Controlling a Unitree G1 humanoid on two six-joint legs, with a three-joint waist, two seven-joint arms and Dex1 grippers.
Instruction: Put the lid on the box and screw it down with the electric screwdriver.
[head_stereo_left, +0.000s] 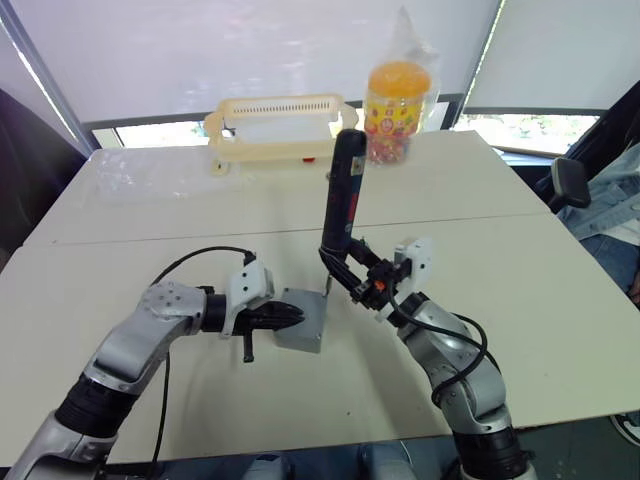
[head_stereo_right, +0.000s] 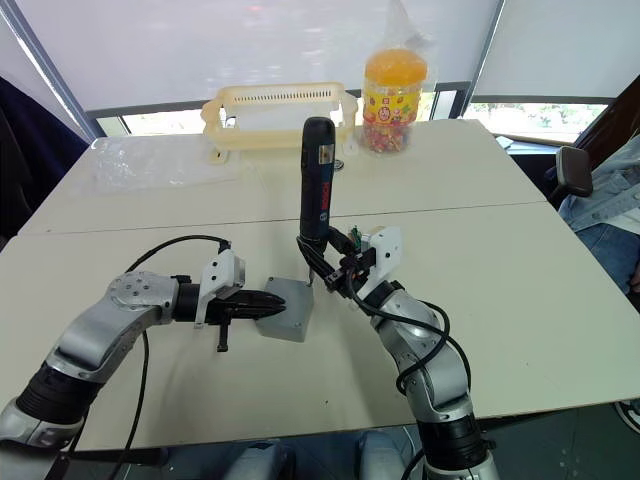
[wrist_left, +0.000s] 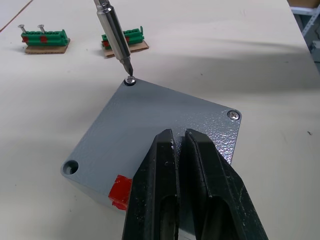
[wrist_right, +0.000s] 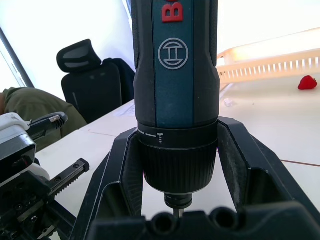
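Lid (wrist_left: 160, 125): already seated on the box (head_stereo_left: 300, 322), mid-counter (head_stereo_left: 560, 300).
Screws: one (wrist_left: 233, 115) looks driven; another (wrist_left: 130, 80) sits under the bit; one corner hole (wrist_left: 71, 167) is empty.
Left end effector (wrist_left: 180, 150): fingers together, pressing down on the lid.
Right end effector (head_stereo_left: 345, 270): clamped on the electric screwdriver (head_stereo_left: 344, 190), held upright.
Left to do: probably finish this screw, then the remaining corners.

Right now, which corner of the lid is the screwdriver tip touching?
The corner farthest from the left gripper, where the screwdriver bit sits on a screw. Another corner's screw looks driven, and one hole is empty.
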